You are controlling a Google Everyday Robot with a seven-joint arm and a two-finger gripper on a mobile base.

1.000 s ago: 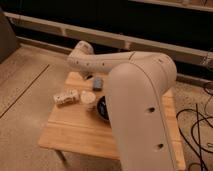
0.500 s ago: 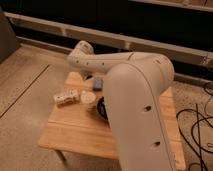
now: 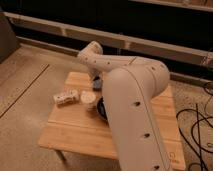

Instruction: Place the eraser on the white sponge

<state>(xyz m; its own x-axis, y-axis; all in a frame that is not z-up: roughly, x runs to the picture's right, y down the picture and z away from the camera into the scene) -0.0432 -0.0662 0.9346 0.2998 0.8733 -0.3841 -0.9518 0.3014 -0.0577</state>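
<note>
My white arm reaches from the lower right across the wooden table point(image 3: 75, 132) to its far side. The gripper point(image 3: 95, 80) hangs at the arm's far end, well above the tabletop, and is shut. A small dark bluish thing point(image 3: 98, 85), perhaps the eraser, sits right under it; I cannot tell whether it is held. A whitish speckled block point(image 3: 66, 96), likely the white sponge, lies on the table's left part, well left of the gripper.
A round white cup point(image 3: 88, 98) stands between the block and my arm. A dark bowl point(image 3: 101, 108) is partly hidden by the arm. Black cables point(image 3: 197, 125) lie on the floor at right. A dark wall runs behind the table.
The arm's bulk has shifted very slightly left. The things on the table have not moved.
</note>
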